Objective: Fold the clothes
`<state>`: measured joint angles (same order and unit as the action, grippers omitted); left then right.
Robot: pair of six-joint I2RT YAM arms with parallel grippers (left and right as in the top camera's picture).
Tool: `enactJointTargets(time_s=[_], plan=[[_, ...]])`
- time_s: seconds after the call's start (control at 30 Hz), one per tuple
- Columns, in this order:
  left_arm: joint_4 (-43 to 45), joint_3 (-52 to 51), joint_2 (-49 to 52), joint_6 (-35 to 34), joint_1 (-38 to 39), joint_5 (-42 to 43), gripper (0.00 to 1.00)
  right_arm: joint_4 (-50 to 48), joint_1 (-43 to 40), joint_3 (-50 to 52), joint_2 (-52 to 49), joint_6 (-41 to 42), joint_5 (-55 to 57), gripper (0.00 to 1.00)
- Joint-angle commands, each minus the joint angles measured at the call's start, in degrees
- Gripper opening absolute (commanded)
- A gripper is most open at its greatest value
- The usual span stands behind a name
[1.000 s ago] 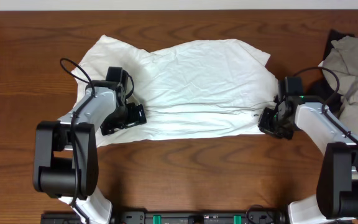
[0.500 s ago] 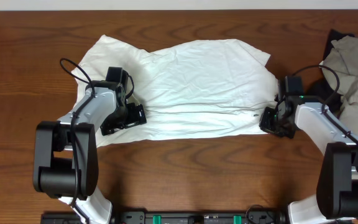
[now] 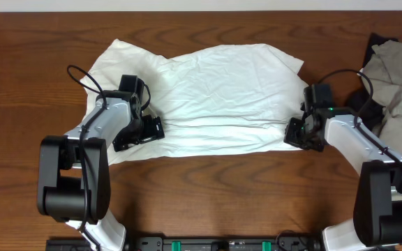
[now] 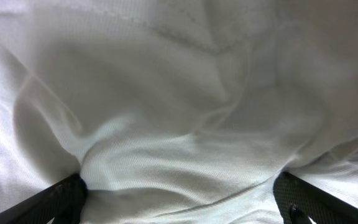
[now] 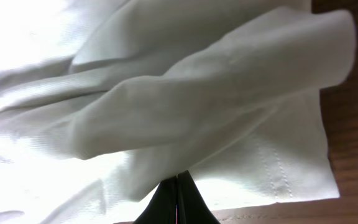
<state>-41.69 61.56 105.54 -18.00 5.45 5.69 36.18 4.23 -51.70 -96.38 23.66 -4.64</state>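
The clothes, a wrinkly white T-shirt, lie spread across the middle of the wooden table with the plain side up. My left gripper rests on the shirt's left part. In the left wrist view it stands open, its two black fingers far apart with a bulge of white fabric between them. My right gripper is at the shirt's lower right edge. In the right wrist view it is shut, pinching a raised fold of the shirt at its tips, beside the stitched hem.
A heap of grey-beige garments with something dark beneath it lies at the table's right edge, close behind the right arm. Bare wood runs along the front. A wall edge borders the back.
My right gripper has closed on the shirt's edge and shifted a little to the left and inward. The left arm and the rest of the shirt have not moved.
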Motion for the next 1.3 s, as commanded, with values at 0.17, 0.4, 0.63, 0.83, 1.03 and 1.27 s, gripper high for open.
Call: enactJointTargets(time_s=[0.17,0.4,0.63,0.83,1.03,1.27], plan=[[2.1,-1.5,1.9,1.0,-0.2,1.0,0.98,-0.2,0.7,-1.0,-0.6,0.7,0.0,0.01],[2.0,-1.5,1.9,1.0,-0.2,1.0,0.98,-0.1,0.7,-1.0,-4.6,1.5,0.1,0.01],[2.0,-1.5,1.9,1.1,-0.3,0.9,0.98,2.3,0.2,-1.0,-6.8,3.5,4.9,0.01],[2.0,-1.5,1.9,1.1,-1.2,0.7,0.98,5.9,-2.3,-1.2,-6.7,3.8,6.4,0.01],[1.3,-0.7,1.9,1.5,-3.4,0.7,0.98,10.1,-4.7,-2.6,-6.7,3.7,7.9,0.01],[-1.4,1.5,1.6,3.0,-4.4,0.7,0.98,12.1,-5.3,-3.8,-6.7,3.5,8.3,0.01]])
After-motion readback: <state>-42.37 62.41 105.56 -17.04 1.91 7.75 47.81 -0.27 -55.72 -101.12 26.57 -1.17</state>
